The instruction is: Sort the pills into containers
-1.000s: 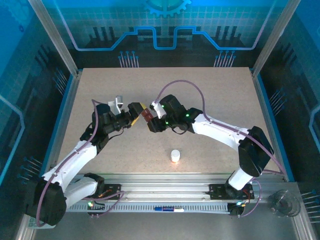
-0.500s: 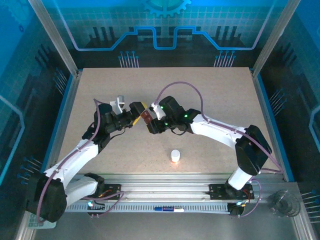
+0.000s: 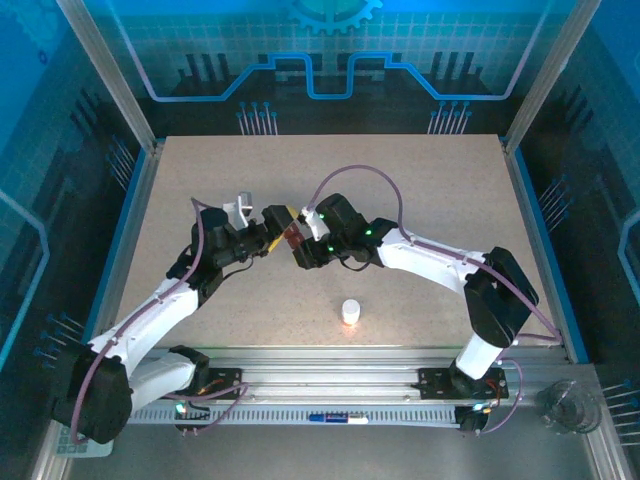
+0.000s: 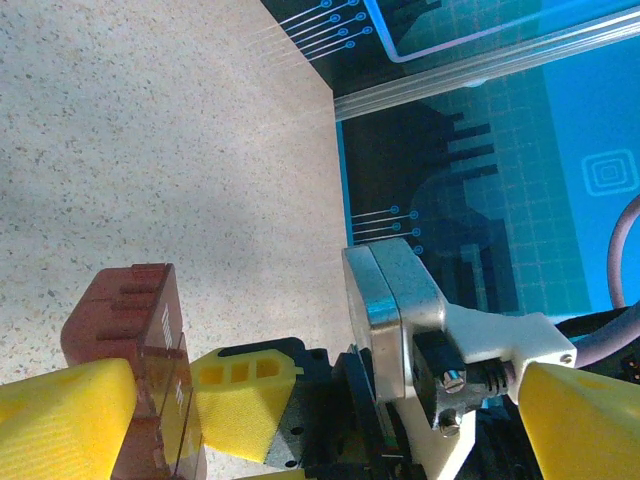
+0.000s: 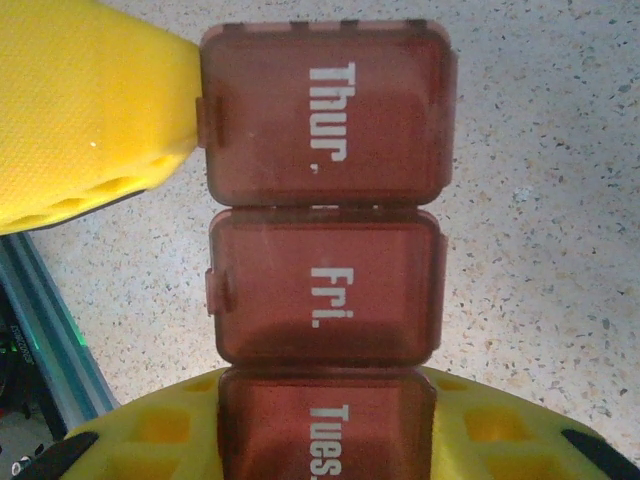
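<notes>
The containers (image 5: 325,175) are a dark reddish-brown strip with shut lids marked Thur., Fri. and Tues. My right gripper (image 5: 325,445) is shut on the Tues. end and holds the strip (image 3: 293,236) above the table centre. My left gripper (image 3: 272,222) is wide open at the strip's other end. One of its yellow fingers (image 5: 85,110) touches the tab side of the Thur. lid. In the left wrist view the containers (image 4: 125,325) sit against one yellow finger (image 4: 60,420) of the left gripper (image 4: 320,430). The pills are out of view.
A small white bottle (image 3: 350,311) stands on the speckled table (image 3: 430,190) near the front edge, below the grippers. A metal bracket (image 4: 395,315) on the right arm's wrist sits close to the left gripper. Blue rails run along the table's sides.
My left gripper has crept a little right towards the strip. The right gripper still holds the strip in nearly the same place.
</notes>
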{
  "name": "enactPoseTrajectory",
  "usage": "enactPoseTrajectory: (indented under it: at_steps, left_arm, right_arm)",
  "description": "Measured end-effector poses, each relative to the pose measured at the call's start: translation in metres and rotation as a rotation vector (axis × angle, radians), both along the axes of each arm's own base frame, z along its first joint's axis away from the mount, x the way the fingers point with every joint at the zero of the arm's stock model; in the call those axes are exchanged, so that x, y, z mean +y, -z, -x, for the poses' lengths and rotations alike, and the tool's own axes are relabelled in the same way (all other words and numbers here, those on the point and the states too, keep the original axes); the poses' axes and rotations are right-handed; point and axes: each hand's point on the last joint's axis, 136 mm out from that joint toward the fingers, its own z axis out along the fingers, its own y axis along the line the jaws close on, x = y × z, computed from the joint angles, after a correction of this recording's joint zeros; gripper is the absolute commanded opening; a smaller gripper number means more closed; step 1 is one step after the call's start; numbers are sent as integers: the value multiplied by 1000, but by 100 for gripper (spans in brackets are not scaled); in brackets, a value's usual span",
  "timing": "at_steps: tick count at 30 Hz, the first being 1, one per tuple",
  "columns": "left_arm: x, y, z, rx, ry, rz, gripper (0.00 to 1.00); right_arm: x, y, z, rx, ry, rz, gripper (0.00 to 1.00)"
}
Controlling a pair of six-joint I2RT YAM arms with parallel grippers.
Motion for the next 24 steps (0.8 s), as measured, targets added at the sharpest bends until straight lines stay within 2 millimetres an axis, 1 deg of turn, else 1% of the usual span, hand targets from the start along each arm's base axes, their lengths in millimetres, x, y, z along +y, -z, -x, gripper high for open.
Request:
enactPoseTrajectory:
  at_steps: [14,19,21,24]
  left_arm:
    - [-6,0,0,2,-14,-4,99]
    - [-16,-21,1,-40,5,53,99]
    - [-17,-28,0,-56,1,77,99]
    - [-14,-31,-3,-63,-25,83,99]
  right_arm:
    - [0,5,-1,7,6,10,15]
    - [3,9,2,12,-3,15,15]
    - [4,10,3,14,-6,17,15]
    - [5,10,3,11,-6,15,15]
